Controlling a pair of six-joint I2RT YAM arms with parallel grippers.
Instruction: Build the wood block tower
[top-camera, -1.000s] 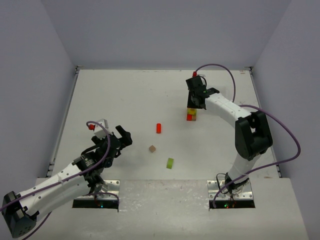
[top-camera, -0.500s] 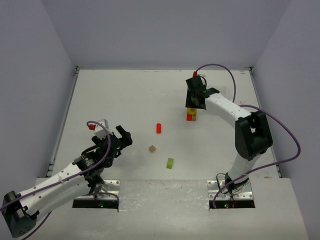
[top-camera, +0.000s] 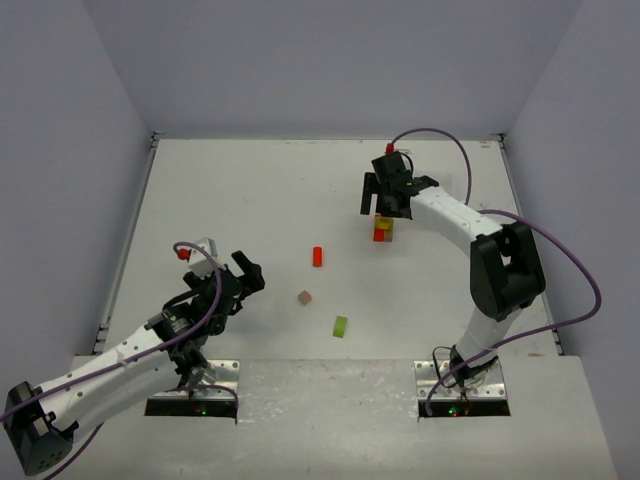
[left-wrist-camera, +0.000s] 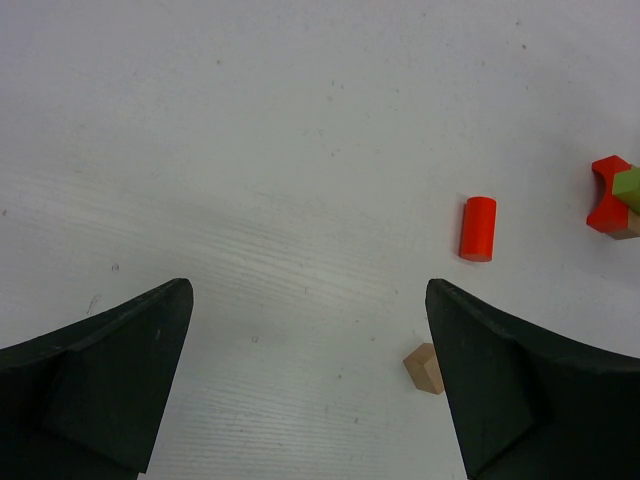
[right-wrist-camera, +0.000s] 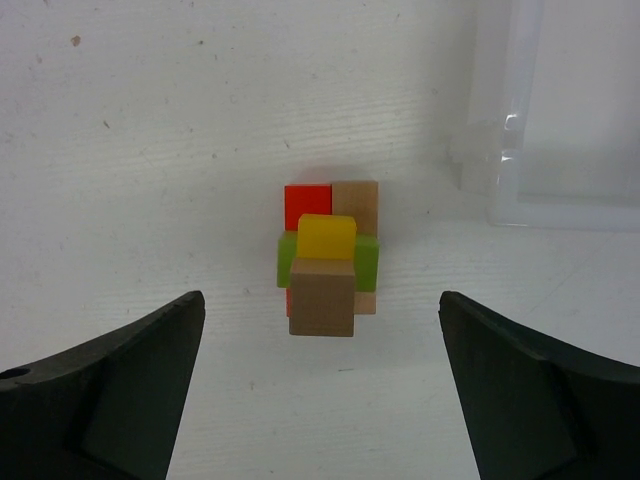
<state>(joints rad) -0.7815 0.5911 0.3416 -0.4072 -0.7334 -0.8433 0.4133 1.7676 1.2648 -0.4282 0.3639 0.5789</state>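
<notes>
The tower (top-camera: 383, 230) stands on the far right part of the table, and the right gripper (top-camera: 386, 203) hangs directly above it. Its jaws are spread wide and hold nothing. Neither finger touches the stack, likely so that nothing nudges the top piece.

The right wrist view looks straight down the tower (right-wrist-camera: 325, 265) between the fingers of the right gripper (right-wrist-camera: 318, 312). It sorts out layers that the overhead camera blurs into one red and yellow speck. A brown block (right-wrist-camera: 323, 296) is on top, then a yellow block (right-wrist-camera: 327, 236), a green bar (right-wrist-camera: 368, 262) lying crosswise, and red and plain pieces at the base. It also shows a clear tray (right-wrist-camera: 540, 120) just beyond the tower to the right.

Only the overhead view shows the loose stock together. A red cylinder (top-camera: 317, 256), a brown cube (top-camera: 304, 297) and a lime green piece (top-camera: 341, 326) lie left of the tower and nearer the arm bases, each farther from it than the last.

The left gripper (top-camera: 245, 272) waits well apart from the tower, wide open and empty, seemingly ready to fetch. Its own camera, between the fingers of the left gripper (left-wrist-camera: 308, 295), sees the cylinder (left-wrist-camera: 478, 228), the cube (left-wrist-camera: 424, 367) and the tower's edge (left-wrist-camera: 618, 198).
</notes>
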